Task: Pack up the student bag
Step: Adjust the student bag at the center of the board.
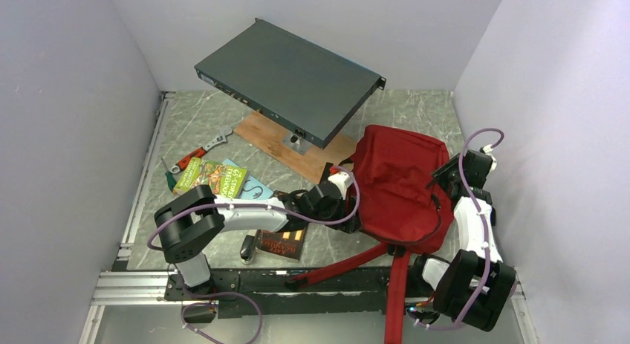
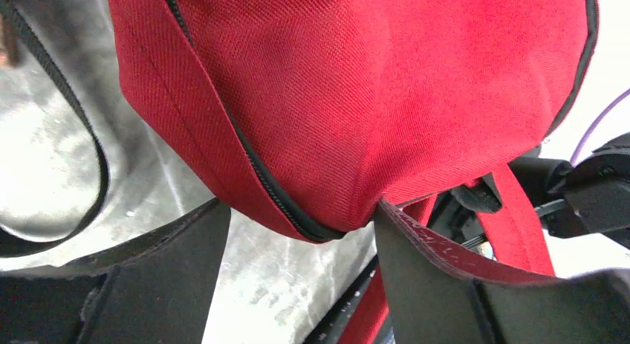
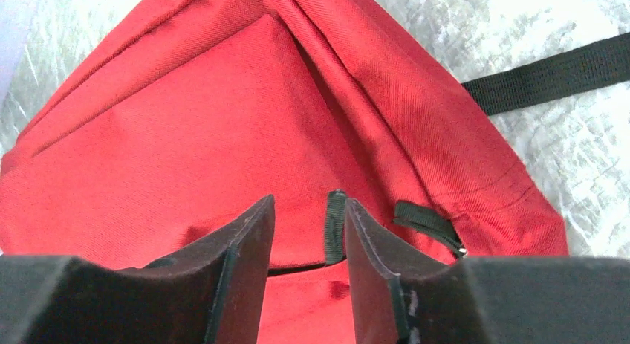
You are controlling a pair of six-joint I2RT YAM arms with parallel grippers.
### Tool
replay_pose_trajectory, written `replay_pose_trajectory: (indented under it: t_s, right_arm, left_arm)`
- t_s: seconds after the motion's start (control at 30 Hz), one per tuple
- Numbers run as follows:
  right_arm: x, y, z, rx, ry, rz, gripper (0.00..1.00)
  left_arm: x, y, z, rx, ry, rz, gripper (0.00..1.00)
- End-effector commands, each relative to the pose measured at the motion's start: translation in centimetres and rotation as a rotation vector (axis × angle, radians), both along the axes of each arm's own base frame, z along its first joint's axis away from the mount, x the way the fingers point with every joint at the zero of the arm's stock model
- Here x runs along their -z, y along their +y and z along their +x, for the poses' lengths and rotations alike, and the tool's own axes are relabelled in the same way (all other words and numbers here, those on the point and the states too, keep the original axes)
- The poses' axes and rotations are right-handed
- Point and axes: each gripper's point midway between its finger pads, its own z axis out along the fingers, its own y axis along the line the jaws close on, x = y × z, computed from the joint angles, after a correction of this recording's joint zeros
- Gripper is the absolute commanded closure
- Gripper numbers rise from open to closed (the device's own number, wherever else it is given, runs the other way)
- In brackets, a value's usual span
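Right fingers (image 3: 371,281) flanking student bag (image 3: 186,136) loop (image 3: 336,224)

Robot laboratory test cell.
Plain walls (image 1: 67,99) enclose a marbled worktop (image 1: 416,114) edged with aluminium rails (image 1: 145,158); the left arm (image 1: 245,210) and right arm (image 1: 472,218) are bolted at its near edge, trailing purple cables (image 1: 486,131); a grey metal box (image 1: 290,80) stands behind.

Bright, even light; wrist views glare white, edges blurred.

Raised grey box (image 1: 290,80) behind red bag (image 1: 397,177)
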Motion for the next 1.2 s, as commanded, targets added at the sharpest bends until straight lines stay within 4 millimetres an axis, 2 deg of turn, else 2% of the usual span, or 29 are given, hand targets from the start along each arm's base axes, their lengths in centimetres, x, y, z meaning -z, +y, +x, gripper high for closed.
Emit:
replay_pose_trajectory:
  t_s: [0.0,0.13,0.17,0.3,0.37,0.43,0.53,0.7,0.8,0.93,1.17]
  right_arm:
    - [0.1,-0.6,0.8,-0.041,-0.066,0.001,0.59]
    - [0.9,1.0,0.7,-0.118,-0.079,0.053,0.61]
    - [1.2,1.4,0.6,-0.136,-0.075,0.063,0.61]
    - [0.8,3.6,0.5,-0.248,-0.104,0.118,0.60]
    - [0.1,4.0,0.3,-0.275,-0.113,0.110,0.55]
    - [-0.7,4.6,0.1,-0.308,-0.115,0.097,0.49]
    - [-1.7,6.0,-0.5,-0.363,-0.091,0.073,0.40]
    - [-4.3,13.4,-2.9,-0.600,-0.098,0.024,0.25]
    - [-5.4,16.3,-5.2,-0.698,-0.100,-0.034,0.18]
    - [-7.6,19.7,-7.4,-0.818,-0.167,-0.015,0.17]
    - [-11.9,22.9,-11.3,-1.017,-0.269,0.016,0.14]
  left_arm:
    - [-1.6,-0.1,3.1,-0.070,-0.033,-0.033,0.33]
    - [-1.1,2.6,5.6,-0.129,-0.036,0.011,0.78]
    - [-1.2,3.2,5.9,-0.135,-0.041,0.019,0.85]
    - [-1.6,4.4,5.8,-0.125,-0.054,0.021,0.96]
    - [-2.1,4.4,5.5,-0.103,-0.056,0.015,1.00]
    - [-3.0,4.1,5.2,-0.074,-0.057,0.004,1.00]
    - [-5.7,3.2,5.0,-0.032,-0.074,-0.054,1.00]
    - [-11.1,2.7,5.2,-0.029,-0.113,-0.120,1.00]
    - [-14.6,2.6,5.5,-0.054,-0.132,-0.163,1.00]
    - [-19.0,2.5,5.6,-0.069,-0.151,-0.232,1.00]
    - [-25.7,0.8,5.7,-0.025,-0.192,-0.336,1.00]
